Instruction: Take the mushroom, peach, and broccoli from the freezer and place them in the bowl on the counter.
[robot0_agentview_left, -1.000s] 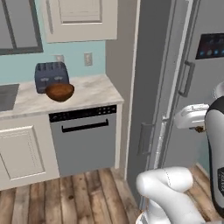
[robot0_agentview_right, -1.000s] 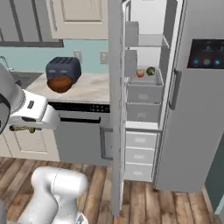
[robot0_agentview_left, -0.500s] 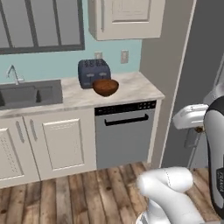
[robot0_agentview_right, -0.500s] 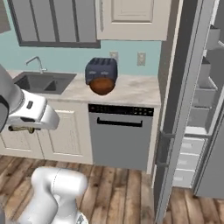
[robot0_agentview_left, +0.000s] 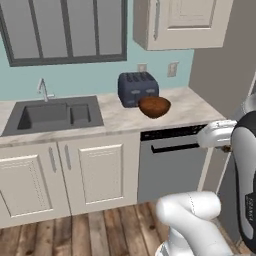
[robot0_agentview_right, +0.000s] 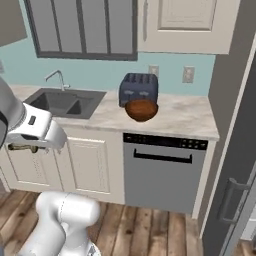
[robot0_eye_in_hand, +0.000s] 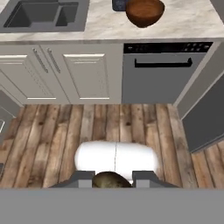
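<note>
Mushroom (robot0_eye_in_hand: 108, 180) sits between our 2 finger tips at the bottom of the hand view, a small rounded brown cap; our gripper (robot0_eye_in_hand: 113, 178) is closed on it, and the pale stem is hidden from us. Below it in that view we see plank wood flooring (robot0_eye_in_hand: 109, 127).

We see the bowl (robot0_agentview_left: 154, 106) on the counter (robot0_agentview_left: 190, 107), glossy reddish-brown, standing just in front of the dark blue-grey toaster (robot0_agentview_left: 137, 88) and to the right of the sink (robot0_agentview_left: 52, 115). In the right base view the bowl (robot0_agentview_right: 141, 109) stands in front of the toaster (robot0_agentview_right: 138, 87) in the same way, on the beige marbled top (robot0_agentview_right: 185, 117). We cannot tell whether bowl and toaster touch. The hand view catches the bowl (robot0_eye_in_hand: 145, 12) near its top edge, and its inside looks bare from that angle.

Under the counter, beneath the bowl, we see a grey dishwasher (robot0_agentview_right: 163, 172) with a dark control strip and a bar handle, and cream cabinet doors (robot0_agentview_left: 102, 172) run to its left below the sink.

At the right edge of the right base view we see a tall grey door (robot0_agentview_right: 237, 165) with a handle.

Our gripper hangs low, well apart from the bowl.
</note>
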